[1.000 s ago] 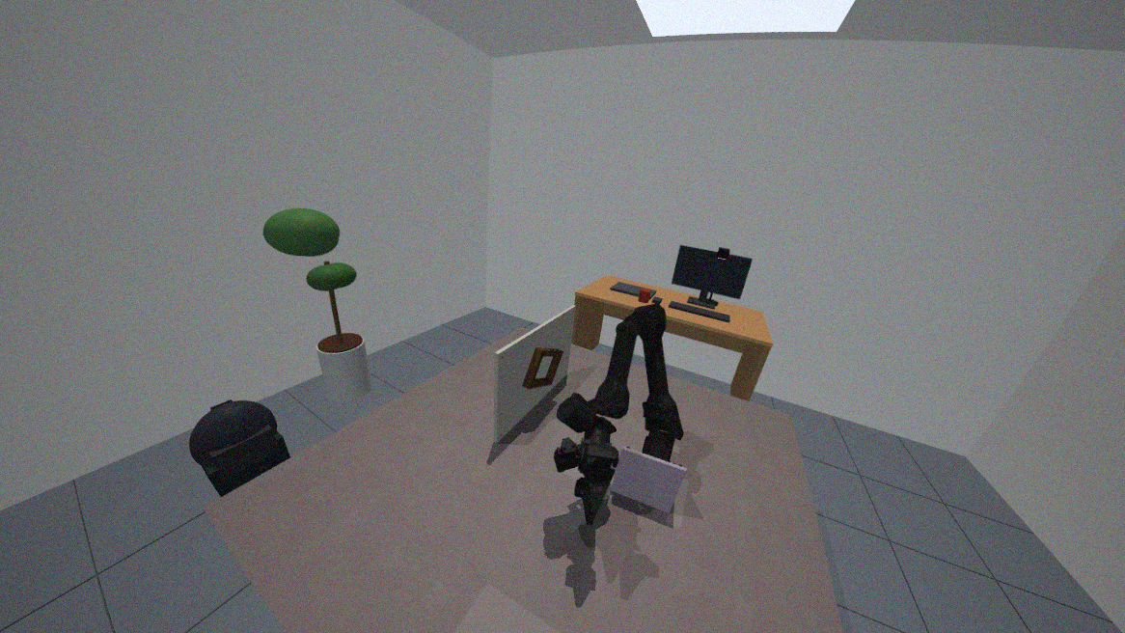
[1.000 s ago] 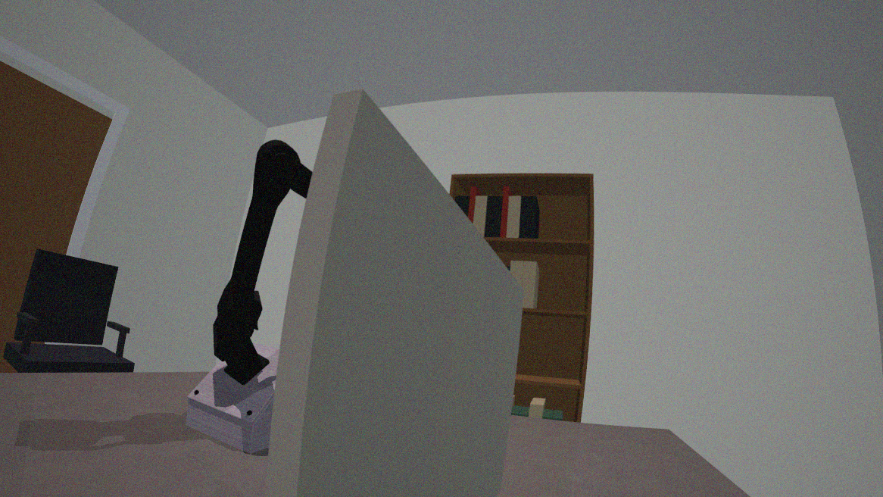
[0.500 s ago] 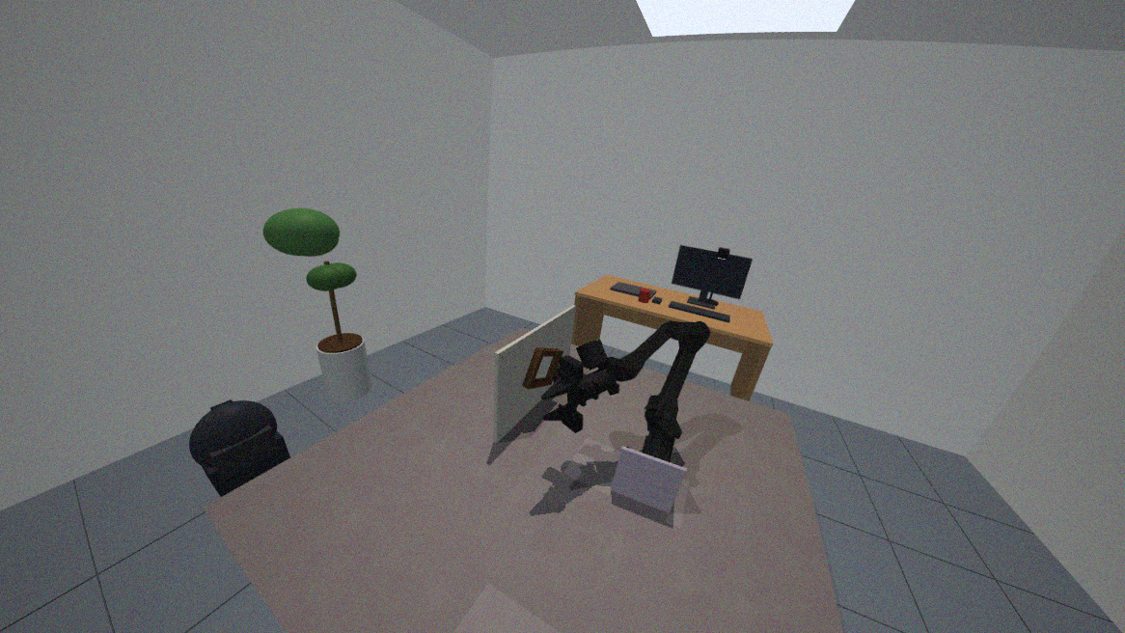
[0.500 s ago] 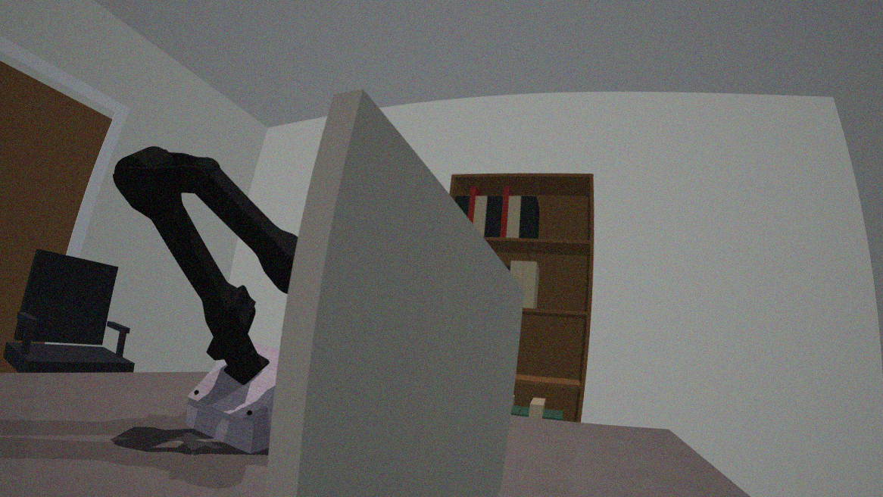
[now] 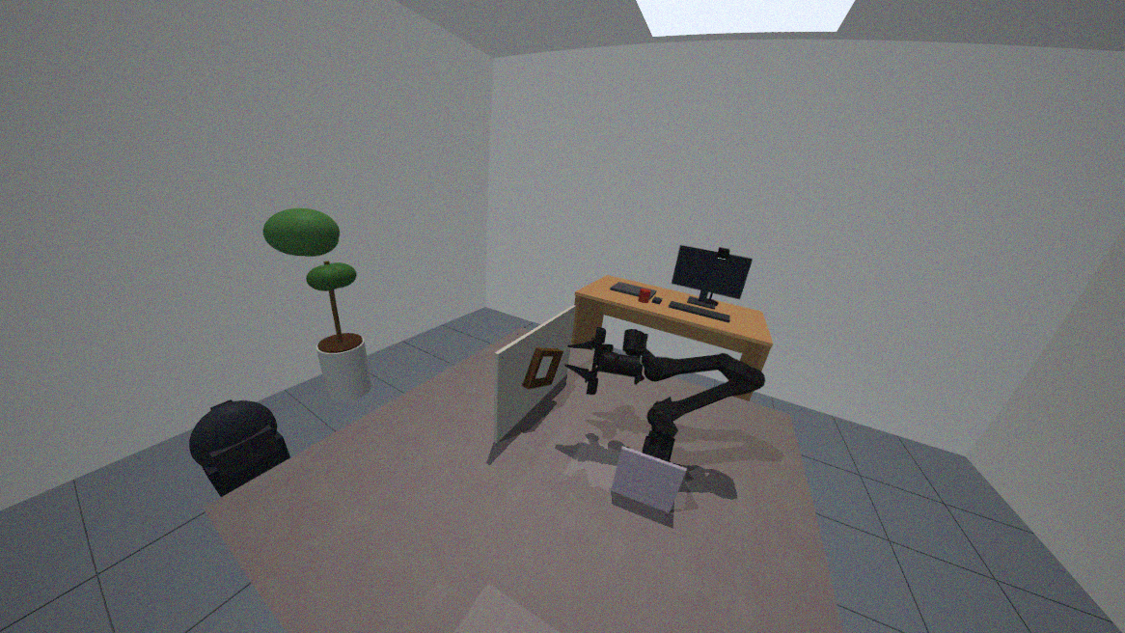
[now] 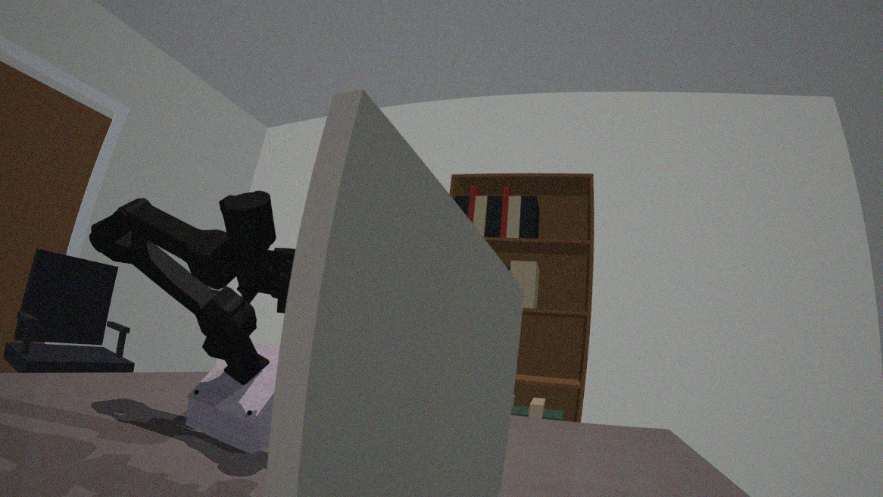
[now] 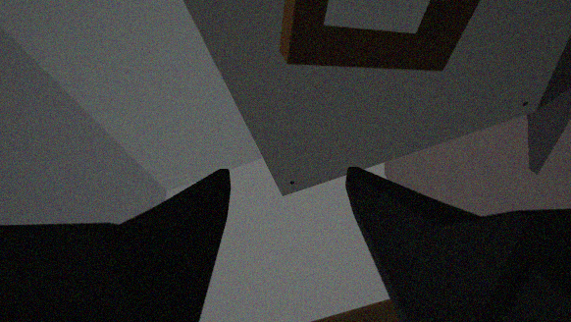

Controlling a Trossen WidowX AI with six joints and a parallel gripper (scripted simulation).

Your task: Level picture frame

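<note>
Top view: wall panel (image 5: 511, 393) (image 6: 407, 278) (image 7: 294, 108) upright on the desk (image 5: 393, 535) (image 6: 586, 445) (image 7: 466, 172), between its near-left corner and its far edge. Picture frame (image 5: 533, 370) (image 7: 365, 49) hangs on the panel's arm-facing side, crooked; side toward the desk's near-left corner reads too high against the panel's lower edge. Notched strip out of sight; screw not made out.

Arm (image 5: 707, 399) (image 6: 166, 238) on a pale lilac base (image 5: 648, 479) (image 6: 216, 401), inward of the desk's right edge; reaches across, elbow bent toward that edge.

Pincer (image 5: 567, 356) (image 7: 288, 177) released: fingers partly spread, nothing between them, tips toward the panel's end by the far edge, apart from the frame as far as seen. Exterior view: panel hides pincer and frame. Wooden table (image 5: 751, 322) stands beyond the desk's far edge
</note>
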